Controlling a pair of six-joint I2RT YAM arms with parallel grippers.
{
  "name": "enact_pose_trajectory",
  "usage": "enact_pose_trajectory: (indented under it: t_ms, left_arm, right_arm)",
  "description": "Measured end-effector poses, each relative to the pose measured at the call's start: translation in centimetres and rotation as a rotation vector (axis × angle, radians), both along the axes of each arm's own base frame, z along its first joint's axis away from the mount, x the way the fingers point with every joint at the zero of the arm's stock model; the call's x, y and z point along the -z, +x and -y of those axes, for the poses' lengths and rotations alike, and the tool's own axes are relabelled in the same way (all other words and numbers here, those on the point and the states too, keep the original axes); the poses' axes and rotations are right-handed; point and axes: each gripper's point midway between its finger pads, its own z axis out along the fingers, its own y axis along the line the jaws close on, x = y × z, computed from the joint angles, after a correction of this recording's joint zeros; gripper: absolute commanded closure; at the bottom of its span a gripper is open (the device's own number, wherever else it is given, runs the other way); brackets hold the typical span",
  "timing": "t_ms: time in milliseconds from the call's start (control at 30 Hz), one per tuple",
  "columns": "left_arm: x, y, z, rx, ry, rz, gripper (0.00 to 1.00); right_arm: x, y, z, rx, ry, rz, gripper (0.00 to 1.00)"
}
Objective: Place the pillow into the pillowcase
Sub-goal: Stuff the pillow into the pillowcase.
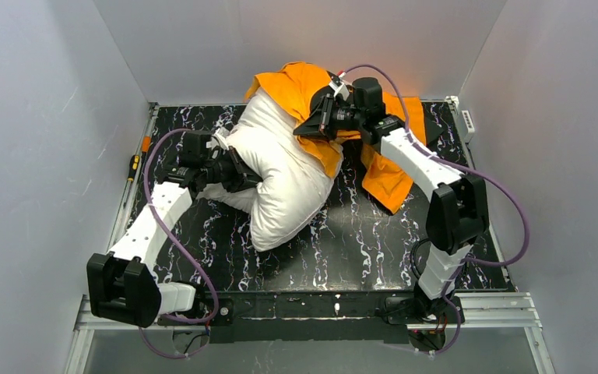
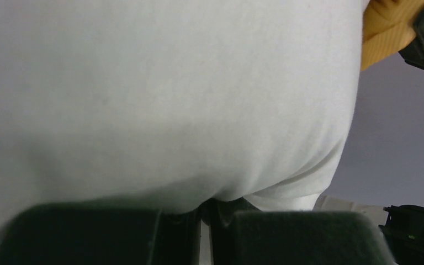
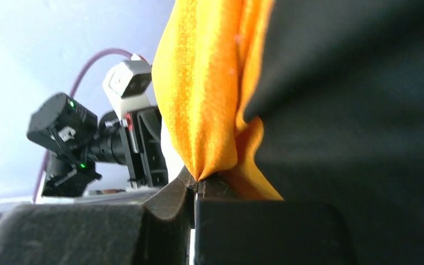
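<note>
In the top view the pillow [image 1: 280, 183] lies diagonally across the middle of the table [image 1: 374, 241]. Its upper end is under the orange pillowcase [image 1: 300, 82] at upper centre, though it is hard to tell whether that end is inside the case or merely draped over. Most of the pillow lies bare. The left gripper [image 1: 237, 173] meets the pillow's left edge, and only the left wrist view shows its jaws pressed together on a small fold of white fabric. The right gripper [image 1: 323, 118] sits at the case's edge above the pillow, and its wrist view shows the jaws pinching a gathered orange fold.
</note>
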Motion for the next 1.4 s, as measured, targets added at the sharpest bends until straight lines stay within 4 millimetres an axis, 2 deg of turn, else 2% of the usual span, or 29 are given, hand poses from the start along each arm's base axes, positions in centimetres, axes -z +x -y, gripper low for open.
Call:
enact_pose_trajectory:
  t_ms: [133,167,200,300,367,433,533,600,733,800,933,1000,1033,1067,1100,1200,1300,1367,1400]
  left_arm:
    - [0.3,-0.6,-1.1,-0.011,0.025,-0.019,1.0]
    - [0.4,-0.6,-1.6,-0.021,0.034,-0.021,1.0]
    - [0.5,-0.6,-2.2,-0.036,0.046,-0.021,1.0]
    - [0.3,-0.4,-4.5,-0.094,0.096,0.005,0.9]
    - [0.1,-0.2,-6.2,-0.134,0.129,0.031,0.76]
    - [-0.2,-0.2,-7.9,-0.173,0.166,0.055,0.64]
    - [-0.3,-0.5,-10.0,-0.217,0.217,0.068,0.47]
    - [-0.2,-0.7,-11.0,-0.234,0.252,0.062,0.41]
    - [-0.3,-0.9,-12.0,-0.243,0.309,0.043,0.25]
    - [-0.4,-0.7,-12.4,-0.247,0.326,0.03,0.11]
    - [0.0,-0.1,-13.4,-0.27,0.355,0.001,0.02]
    - [0.5,0.2,-13.8,-0.283,0.354,-0.02,0.02]
    - [0.7,0.4,-14.0,-0.289,0.346,-0.032,0.02]
    - [0.8,0.5,-14.1,-0.296,0.335,-0.043,0.02]
    - [0.9,0.8,-14.2,-0.299,0.318,-0.049,0.07]
    - [1.3,1.7,-14.3,-0.306,0.245,-0.054,0.42]
    - [2.0,2.9,-13.9,-0.297,0.152,-0.077,0.85]
    - [2.7,3.6,-13.4,-0.278,0.097,-0.107,0.95]
    - [3.0,3.9,-13.1,-0.263,0.069,-0.122,0.97]
  right_arm:
    - [-0.5,-2.1,1.5,-0.057,-0.111,0.045,0.91]
    - [-0.3,-2.7,1.8,-0.074,-0.137,0.05,0.83]
    - [-0.1,-3.3,2.2,-0.09,-0.164,0.054,0.68]
    - [0.3,-4.7,3.3,-0.134,-0.239,0.067,0.37]
    - [0.4,-4.9,4.6,-0.13,-0.302,0.097,0.22]
    - [0.2,-4.6,6.1,-0.105,-0.363,0.131,0.14]
    - [-0.6,-3.5,8.3,-0.054,-0.458,0.199,0.08]
    - [-1.5,-2.8,9.3,-0.021,-0.519,0.262,0.07]
    - [-4.4,-0.4,11.2,0.082,-0.639,0.417,0.02]
    - [-5.2,1.2,11.9,0.14,-0.691,0.469,0.02]
    - [-4.4,4.1,12.5,0.202,-0.769,0.488,0.02]
    - [-2.6,5.6,12.2,0.204,-0.803,0.465,0.04]
    - [-1.7,6.2,12.1,0.201,-0.815,0.452,0.09]
    - [-0.4,6.9,11.9,0.193,-0.831,0.435,0.19]
    - [0.9,7.5,11.7,0.184,-0.847,0.416,0.32]
    - [4.3,9.0,11.1,0.153,-0.879,0.373,0.71]
    - [4.3,10.0,10.3,0.15,-0.858,0.38,0.91]
    - [3.0,9.9,9.9,0.156,-0.826,0.4,0.98]
    - [2.2,9.8,9.8,0.16,-0.808,0.414,0.99]
